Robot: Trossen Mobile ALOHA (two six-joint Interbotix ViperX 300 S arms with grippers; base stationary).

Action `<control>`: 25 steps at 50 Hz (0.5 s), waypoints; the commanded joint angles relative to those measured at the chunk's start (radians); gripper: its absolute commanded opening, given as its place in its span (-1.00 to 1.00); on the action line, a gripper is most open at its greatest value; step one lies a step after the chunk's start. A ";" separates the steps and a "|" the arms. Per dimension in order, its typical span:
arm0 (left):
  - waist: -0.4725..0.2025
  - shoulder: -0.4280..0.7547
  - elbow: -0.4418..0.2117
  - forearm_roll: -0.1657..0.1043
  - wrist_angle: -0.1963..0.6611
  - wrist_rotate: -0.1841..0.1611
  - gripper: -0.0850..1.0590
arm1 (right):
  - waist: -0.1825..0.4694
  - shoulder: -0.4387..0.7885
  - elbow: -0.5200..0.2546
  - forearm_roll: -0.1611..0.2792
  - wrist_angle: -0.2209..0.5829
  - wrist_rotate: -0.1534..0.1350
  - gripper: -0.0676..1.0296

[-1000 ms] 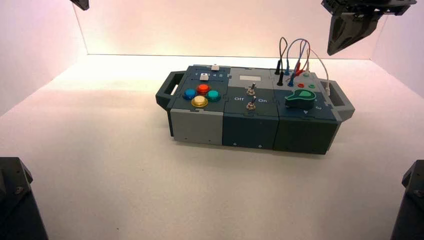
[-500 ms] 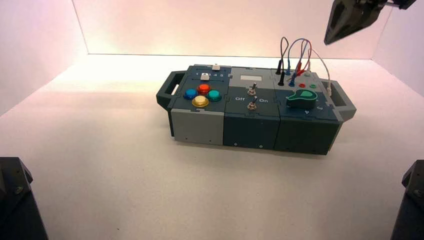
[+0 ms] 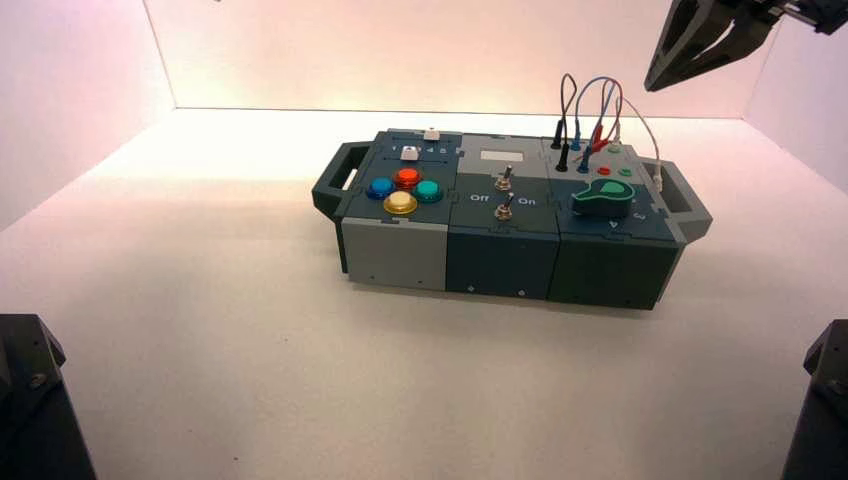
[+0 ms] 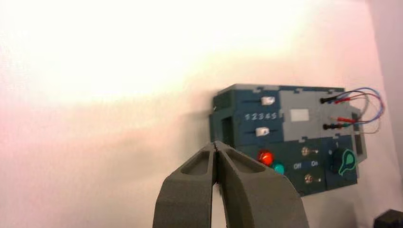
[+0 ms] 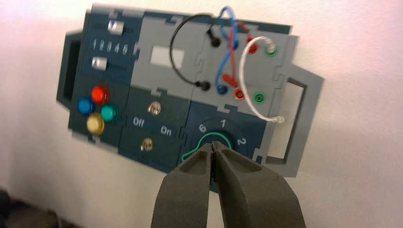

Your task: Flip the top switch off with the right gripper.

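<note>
R claw, the black one w/ two long tapered pointed fingers [image 3: 690, 55], hangs in the air above the box's far right part, near the looped wires; its fingers are pressed together, nothing pinched. Top switch, a small silver metal toggle [image 3: 504, 180], sits mid-box, to the left of the R claw & lower, well apart from it. Second silver metal toggle [image 3: 504, 208] is just on the near side of the top one, w/ white "Off" & "On" lettering [image 5: 152, 126] between the two.

Green round knob w/ pointer [image 3: 603, 197] is on the box's near right part, below the R claw & nearer the robot. Black, blue, red & white wires [image 3: 598, 112] loop up just to the left of & below the claw tips.

Dark blue & grey box [image 3: 500, 215] rests on the pale surface [image 3: 300, 380]. L claw, also black w/ tapered fingers [image 4: 216, 180], is moving, off to the left, fingers pressed together too.
</note>
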 commanded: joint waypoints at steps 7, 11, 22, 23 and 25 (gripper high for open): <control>-0.172 -0.011 0.054 0.003 -0.121 0.000 -0.91 | 0.147 -0.005 -0.018 -0.253 -0.066 0.336 -0.91; -0.212 0.026 0.077 0.003 -0.175 -0.006 -0.91 | 0.187 0.012 -0.023 -0.330 -0.069 0.420 -0.91; -0.301 0.078 0.135 -0.002 -0.383 -0.015 -0.91 | 0.256 0.071 -0.032 -0.364 -0.115 0.471 -0.91; -0.314 0.080 0.143 -0.002 -0.403 -0.017 -0.91 | 0.264 0.072 -0.031 -0.362 -0.121 0.471 -0.91; -0.330 0.083 0.150 -0.002 -0.423 -0.018 -0.91 | 0.276 0.080 -0.031 -0.360 -0.132 0.471 -0.91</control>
